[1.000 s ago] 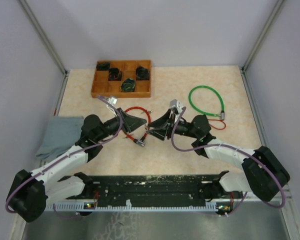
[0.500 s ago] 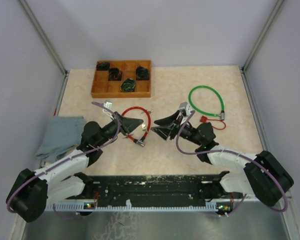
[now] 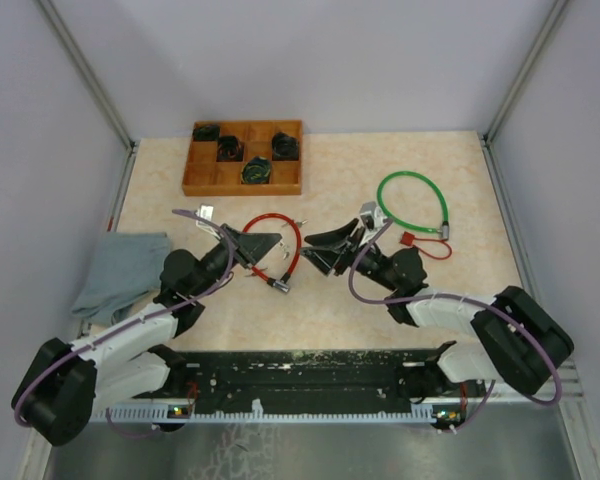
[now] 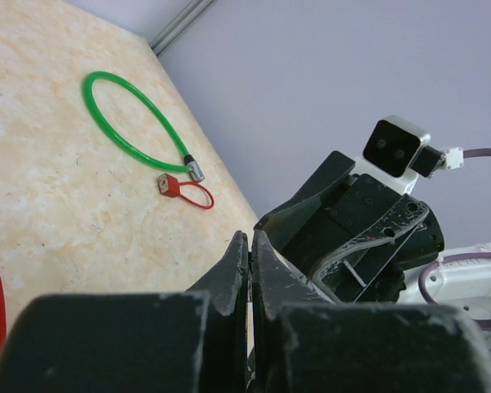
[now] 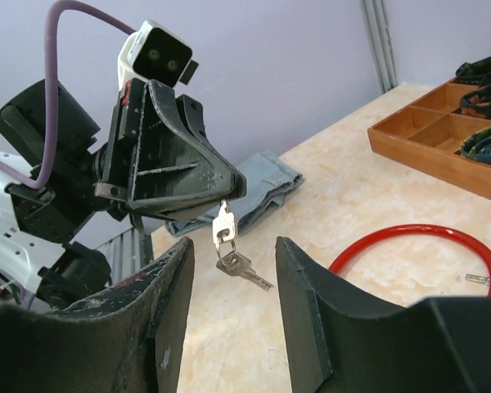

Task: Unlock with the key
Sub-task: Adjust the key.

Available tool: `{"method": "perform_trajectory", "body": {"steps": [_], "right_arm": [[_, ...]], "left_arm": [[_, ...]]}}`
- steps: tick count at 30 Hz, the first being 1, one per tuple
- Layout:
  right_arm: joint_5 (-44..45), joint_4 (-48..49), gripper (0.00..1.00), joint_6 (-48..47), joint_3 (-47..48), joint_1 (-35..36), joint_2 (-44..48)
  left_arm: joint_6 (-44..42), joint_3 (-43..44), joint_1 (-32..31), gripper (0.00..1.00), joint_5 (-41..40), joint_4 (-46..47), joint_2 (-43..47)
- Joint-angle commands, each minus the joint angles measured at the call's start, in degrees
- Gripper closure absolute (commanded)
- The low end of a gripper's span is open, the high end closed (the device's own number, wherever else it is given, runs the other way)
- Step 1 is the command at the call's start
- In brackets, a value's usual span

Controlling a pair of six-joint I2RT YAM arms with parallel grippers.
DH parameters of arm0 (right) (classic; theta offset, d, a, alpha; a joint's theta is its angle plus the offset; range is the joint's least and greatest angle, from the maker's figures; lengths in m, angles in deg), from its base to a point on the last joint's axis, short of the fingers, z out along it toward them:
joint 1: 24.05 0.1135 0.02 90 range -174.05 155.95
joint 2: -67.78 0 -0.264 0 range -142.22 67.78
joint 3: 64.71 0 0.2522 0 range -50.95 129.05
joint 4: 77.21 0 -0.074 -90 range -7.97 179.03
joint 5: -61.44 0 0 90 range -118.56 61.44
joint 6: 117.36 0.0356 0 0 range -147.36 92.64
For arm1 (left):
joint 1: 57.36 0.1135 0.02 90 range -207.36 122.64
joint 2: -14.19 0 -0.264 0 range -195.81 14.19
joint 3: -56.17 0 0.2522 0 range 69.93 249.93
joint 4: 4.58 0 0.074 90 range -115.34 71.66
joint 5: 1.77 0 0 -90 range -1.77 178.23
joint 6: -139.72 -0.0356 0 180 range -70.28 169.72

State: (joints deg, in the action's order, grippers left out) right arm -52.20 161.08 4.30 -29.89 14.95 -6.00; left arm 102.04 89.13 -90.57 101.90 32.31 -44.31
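The beige marbled tabletop [image 3: 372,310] now shows a wider gap between the arms, which have each drawn back a little. The left gripper [image 3: 276,241] stays clamped on the keys [image 5: 227,233], dangling above the table. The right gripper [image 3: 314,241] faces them, jaws apart and empty. The red cable lock [image 5: 417,231] lies unheld nearby, so unlocking probably hasn't started.
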Motion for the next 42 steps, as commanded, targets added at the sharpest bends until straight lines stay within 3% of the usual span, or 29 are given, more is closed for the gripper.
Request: {"method": "perform_trajectory", "body": {"steps": [1, 6, 20, 42], "right_arm": [[0.31, 5.19, 0.56, 1.36, 3.49, 1.25, -1.15], [0.14, 5.16, 0.57, 2.42, 5.0, 1.95, -3.37], [-3.96, 16.43, 0.65, 9.84, 6.34, 2.92, -8.84], [-4.65, 13.46, 0.84, 11.21, 8.22, 3.82, -9.69]], "left_arm": [[1.59, 0.59, 0.34, 1.0, 0.01, 5.74, -0.49], [1.09, -0.25, 0.34, 1.0, 2.35, 10.0, -0.73], [0.35, -0.98, 0.3, 1.0, 7.5, 17.47, -4.0], [0.05, -1.87, 0.34, 1.0, 8.43, 20.77, -3.58]]}}
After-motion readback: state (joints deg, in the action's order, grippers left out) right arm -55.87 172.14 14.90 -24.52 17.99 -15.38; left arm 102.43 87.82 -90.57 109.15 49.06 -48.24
